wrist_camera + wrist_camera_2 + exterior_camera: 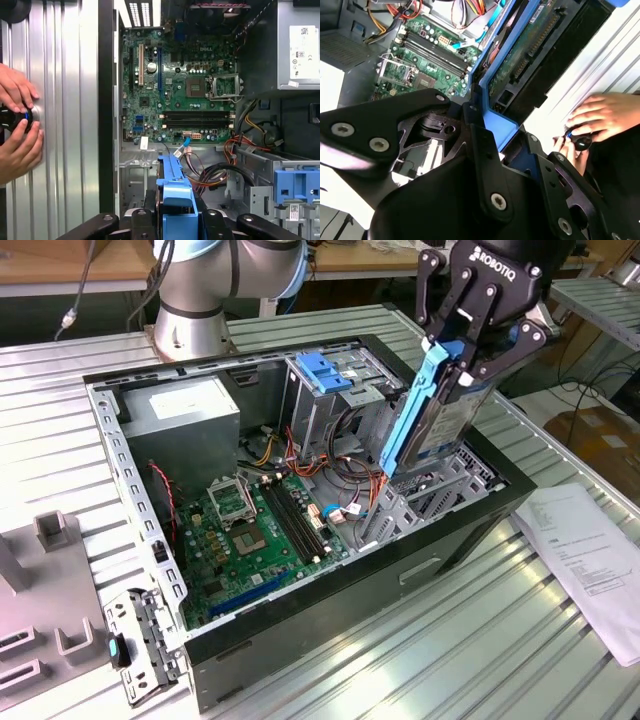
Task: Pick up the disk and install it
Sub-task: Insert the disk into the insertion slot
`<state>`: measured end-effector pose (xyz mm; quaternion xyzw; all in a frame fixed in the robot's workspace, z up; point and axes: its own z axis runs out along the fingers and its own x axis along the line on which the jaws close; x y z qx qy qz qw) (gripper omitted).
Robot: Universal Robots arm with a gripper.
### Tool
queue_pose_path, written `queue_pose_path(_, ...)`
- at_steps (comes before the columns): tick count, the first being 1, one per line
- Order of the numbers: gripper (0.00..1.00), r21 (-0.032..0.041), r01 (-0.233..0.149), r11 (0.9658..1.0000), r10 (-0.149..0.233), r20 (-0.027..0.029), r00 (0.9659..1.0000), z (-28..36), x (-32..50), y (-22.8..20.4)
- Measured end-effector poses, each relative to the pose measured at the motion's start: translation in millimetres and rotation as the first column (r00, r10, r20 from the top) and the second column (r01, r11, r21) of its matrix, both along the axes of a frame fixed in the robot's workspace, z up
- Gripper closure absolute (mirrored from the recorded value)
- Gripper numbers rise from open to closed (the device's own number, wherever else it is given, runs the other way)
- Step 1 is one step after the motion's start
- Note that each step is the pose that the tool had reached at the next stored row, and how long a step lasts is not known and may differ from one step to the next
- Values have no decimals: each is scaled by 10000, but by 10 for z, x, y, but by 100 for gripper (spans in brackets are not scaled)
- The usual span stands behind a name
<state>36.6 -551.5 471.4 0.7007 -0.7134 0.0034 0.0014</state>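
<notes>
You have the gripper (458,358) clamped on the disk (438,435), fingers closed on its blue carrier rail. The disk hangs tilted, near upright, its lower end inside the open computer case (300,625), beside the motherboard (262,530). A person's hands (17,122) rest on the table (480,640) outside the case.

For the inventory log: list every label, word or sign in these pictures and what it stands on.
On the gripper: white maker's lettering on its body, left unquoted.
On the disk, clamped in the gripper: no readable text.
On the paper sheet: printed lines, too small to read.
On the power supply: white label, too small to read.
On the motherboard: white markings, too small to read.
</notes>
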Motion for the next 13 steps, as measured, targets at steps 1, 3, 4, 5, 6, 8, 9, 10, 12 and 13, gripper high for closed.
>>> queue_pose_path(1, 63, 1, 5, 10000, -5, 0, 10000, -8, 35, -9)
queue_pose_path(3, 63, 1, 10, 10000, -10, 0, 10000, -18, 75, -20)
queue_pose_path(4, 63, 1, 13, 10000, -13, 0, 10000, -23, 95, -24)
queue_pose_path(5, 63, 2, 15, 10000, -15, 0, 10000, -33, 138, -33)
queue_pose_path(6, 63, 1, 16, 10000, -16, 0, 10000, -47, 173, -48)
queue_pose_path(8, 63, 1, 16, 10000, -16, 0, 10000, -64, 195, -68)
queue_pose_path(9, 63, 0, 16, 10000, -16, 0, 10000, -72, 197, -78)
queue_pose_path(10, 63, 3, 18, 10000, -18, 0, 10000, -83, 197, -86)
queue_pose_path(12, 63, 2, 18, 10000, -18, 0, 10000, -104, 200, -99)
queue_pose_path(13, 63, 0, 23, 10000, -23, -1, 10000, -113, 200, -102)
